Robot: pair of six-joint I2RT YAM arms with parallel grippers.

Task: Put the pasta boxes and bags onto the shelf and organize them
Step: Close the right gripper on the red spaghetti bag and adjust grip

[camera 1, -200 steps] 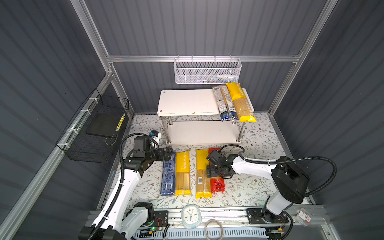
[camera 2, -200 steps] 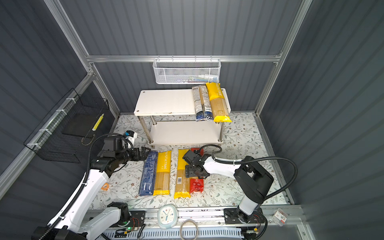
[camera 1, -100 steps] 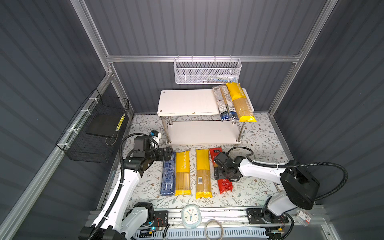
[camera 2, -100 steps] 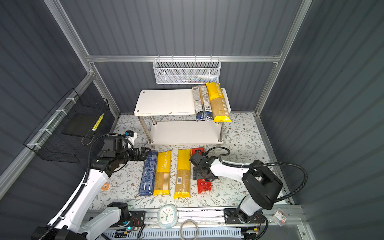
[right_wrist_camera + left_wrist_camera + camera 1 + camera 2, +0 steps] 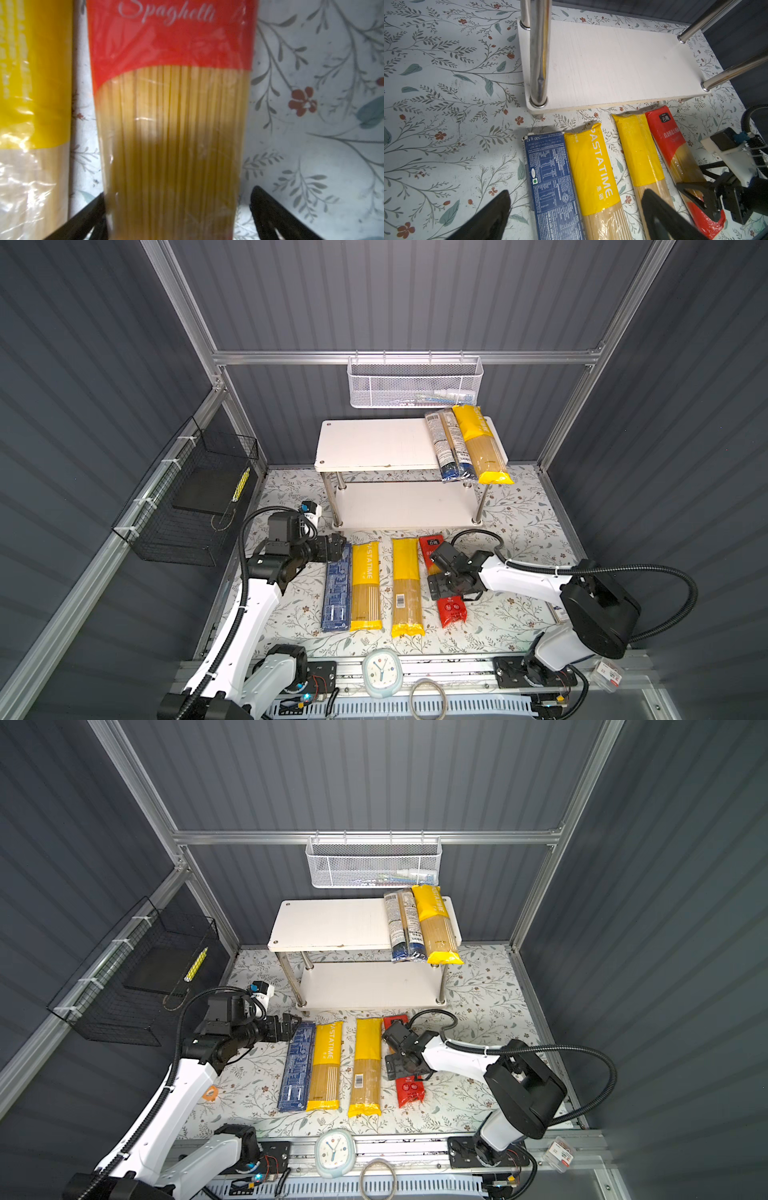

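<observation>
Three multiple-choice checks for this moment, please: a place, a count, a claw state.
1. How many packs lie on the shelf? A) two B) none C) four
2. Where does the red bag lie? A) on the shelf's lower board B) on the shelf's top board C) on the floral mat
3. How is the right claw? A) shut, empty B) open astride the red bag C) open above the shelf
Answers:
A: one clear blue-ended bag and one yellow bag, on the top board.
C: it ends the row on the mat.
B: the right wrist view shows its jaws standing either side.
</observation>
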